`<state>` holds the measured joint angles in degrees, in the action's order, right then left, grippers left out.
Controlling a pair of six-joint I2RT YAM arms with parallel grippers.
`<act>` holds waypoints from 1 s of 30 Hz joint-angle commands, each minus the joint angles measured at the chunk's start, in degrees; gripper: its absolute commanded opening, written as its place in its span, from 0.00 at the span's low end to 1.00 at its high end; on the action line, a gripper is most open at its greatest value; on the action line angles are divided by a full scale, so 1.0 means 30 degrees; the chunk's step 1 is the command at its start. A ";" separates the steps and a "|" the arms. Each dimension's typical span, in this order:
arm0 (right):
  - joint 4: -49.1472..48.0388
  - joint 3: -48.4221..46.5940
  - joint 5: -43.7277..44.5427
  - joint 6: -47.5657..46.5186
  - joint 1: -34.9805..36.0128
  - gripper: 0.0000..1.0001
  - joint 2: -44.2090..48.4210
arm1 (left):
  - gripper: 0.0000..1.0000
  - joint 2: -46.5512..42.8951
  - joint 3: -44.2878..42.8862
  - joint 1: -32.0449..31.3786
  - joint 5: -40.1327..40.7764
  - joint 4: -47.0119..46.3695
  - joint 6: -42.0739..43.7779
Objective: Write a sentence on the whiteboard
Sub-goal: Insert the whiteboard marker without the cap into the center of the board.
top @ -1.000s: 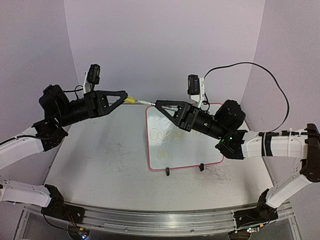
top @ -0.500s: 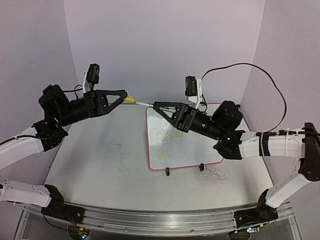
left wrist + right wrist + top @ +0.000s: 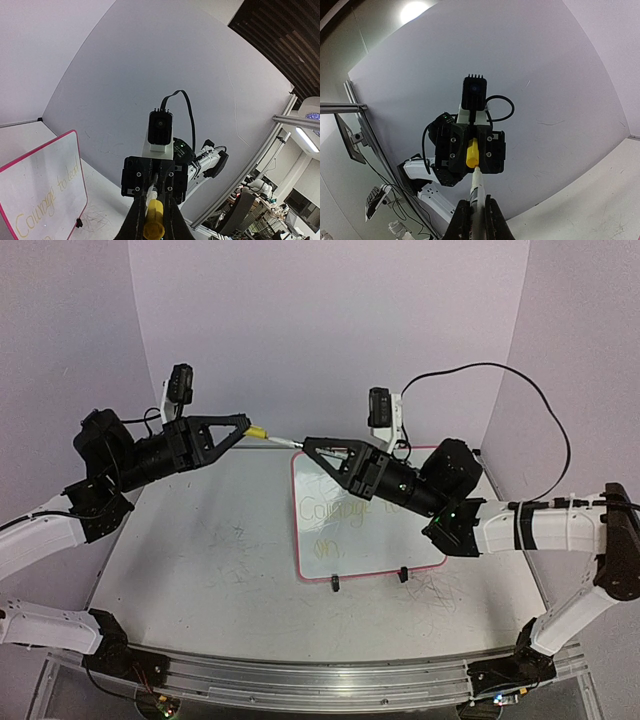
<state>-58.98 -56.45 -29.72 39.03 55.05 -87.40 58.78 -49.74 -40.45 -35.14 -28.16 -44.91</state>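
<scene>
Yellow cap [image 3: 257, 432] sits pinched in your left gripper [image 3: 244, 426], meeting the white marker [image 3: 285, 441] clamped in your right gripper [image 3: 307, 444], both in the air above the far-left corner of the whiteboard [image 3: 335, 558]. It sits right of centre, with bare worktop [image 3: 200, 550] to its left. Your right arm [image 3: 420, 492] hides part of the sentence [image 3: 325, 510].

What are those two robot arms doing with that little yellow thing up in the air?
The two arms meet tip to tip above the table. The left gripper is shut on a yellow cap, and the right gripper is shut on a white marker whose end meets the cap. I cannot tell if the cap is going on or coming off. The whiteboard below already has pale yellow writing starting "Courage".
</scene>
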 commanded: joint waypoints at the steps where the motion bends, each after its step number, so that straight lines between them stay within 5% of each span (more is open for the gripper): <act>1: -0.0163 0.0235 0.0402 -0.0556 0.0290 0.00 0.1196 | 0.00 -0.0471 0.0403 -0.0201 -0.0041 -0.0424 0.0535; 16: -0.0368 -0.1124 0.0233 -0.0091 0.0666 0.00 -0.0344 | 0.00 0.0093 0.0434 -0.0221 -0.0244 -0.0391 0.0366; 30: 0.2394 -0.9561 -0.1110 -0.0098 0.2307 0.00 -0.6768 | 0.00 0.1058 0.1318 -0.0390 -0.0082 -0.0266 -0.0249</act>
<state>-58.50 -80.48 -29.28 40.03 57.49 -104.53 57.89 -48.34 -38.09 -26.66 -36.14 -44.73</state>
